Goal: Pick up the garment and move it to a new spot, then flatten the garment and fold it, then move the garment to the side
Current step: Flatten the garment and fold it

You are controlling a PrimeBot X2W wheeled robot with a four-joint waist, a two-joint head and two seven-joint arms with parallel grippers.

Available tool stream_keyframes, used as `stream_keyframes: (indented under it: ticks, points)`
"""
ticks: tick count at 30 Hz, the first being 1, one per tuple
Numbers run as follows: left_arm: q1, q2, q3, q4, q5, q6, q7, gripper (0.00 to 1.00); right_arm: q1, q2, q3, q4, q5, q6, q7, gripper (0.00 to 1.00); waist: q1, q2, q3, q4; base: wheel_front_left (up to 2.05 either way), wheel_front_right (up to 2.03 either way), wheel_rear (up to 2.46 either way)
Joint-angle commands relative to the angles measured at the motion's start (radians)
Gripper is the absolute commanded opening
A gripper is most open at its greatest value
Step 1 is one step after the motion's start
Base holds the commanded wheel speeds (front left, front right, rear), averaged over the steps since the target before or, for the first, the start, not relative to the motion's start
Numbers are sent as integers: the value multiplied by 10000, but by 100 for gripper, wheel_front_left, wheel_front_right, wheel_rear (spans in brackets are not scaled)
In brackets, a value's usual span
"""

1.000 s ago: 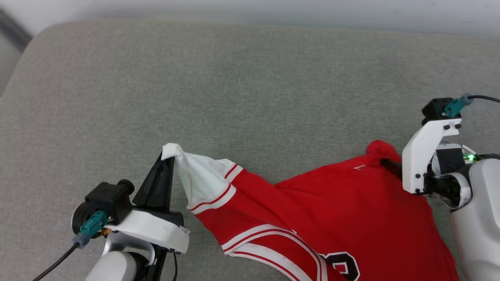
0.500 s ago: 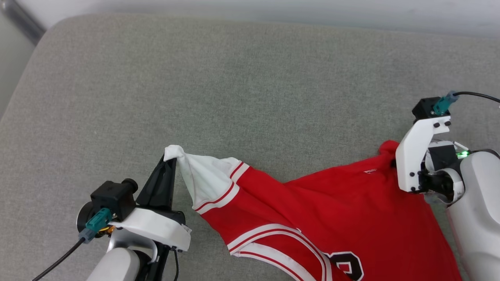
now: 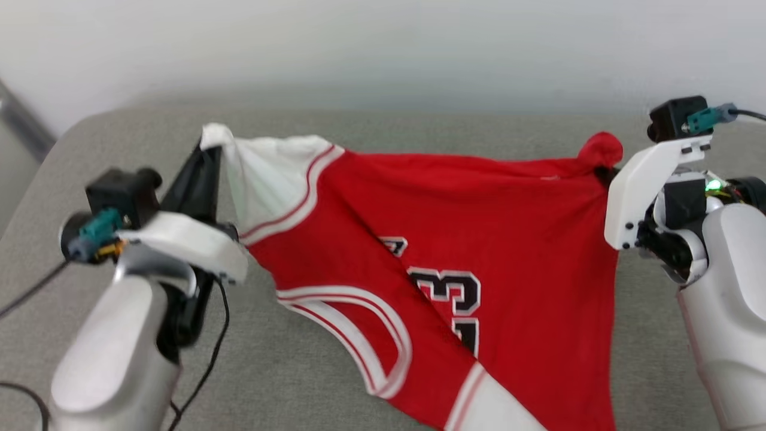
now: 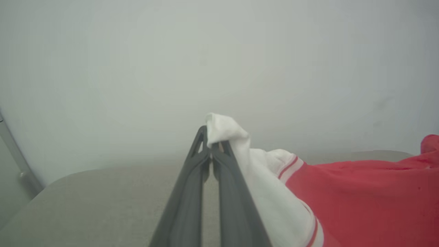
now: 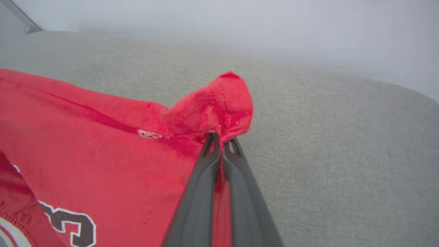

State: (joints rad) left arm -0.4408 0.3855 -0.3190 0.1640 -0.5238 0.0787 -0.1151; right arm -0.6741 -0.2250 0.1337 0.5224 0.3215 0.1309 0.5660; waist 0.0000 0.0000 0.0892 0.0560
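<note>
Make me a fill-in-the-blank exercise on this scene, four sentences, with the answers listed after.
1. The left gripper is shut on a sleeve of the garment whose colour is ____.
2. The right gripper pinches a bunched corner whose colour is ____.
3. The number of grippers holding the garment up is ____.
4. The topmost black digit printed on the garment is ____.

Missing words: white; red; two; 3

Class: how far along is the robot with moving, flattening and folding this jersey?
Done: pickup, left gripper shut on the white sleeve, right gripper on a red corner. In hand: jersey hangs stretched between them over the grey cushion. Left: setting down, flattening, folding, moving aside.
</note>
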Motion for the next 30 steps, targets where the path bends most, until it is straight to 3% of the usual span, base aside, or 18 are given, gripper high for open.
stream_keyframes:
  ticks: [1,11,15,23,30]
  points:
    - [-552,9,47,413,-42,-86,59,0,-297,90,-58,108,-104,-3,-248,0,0,0,-341,-352,0,0,0]
    - [-4019,-129,113,3545,-8,-691,178,0,-2259,483,-250,1056,-662,-3,-1251,0,0,0,152,-956,0,0,0]
    - [-6242,82,129,4643,359,-872,-217,0,-3789,670,-572,1356,-1122,-3,-2015,0,0,0,1161,-1163,0,0,0]
    - [-9615,517,101,5465,1029,-1123,-977,0,-6393,927,-1351,1607,-2151,-5,-3075,0,0,0,3030,-1272,0,0,0]
    - [-11448,663,153,5649,1260,-1272,-1255,0,-7960,1050,-1590,1660,-2567,-3,-3766,0,0,0,4145,-1201,0,0,0]
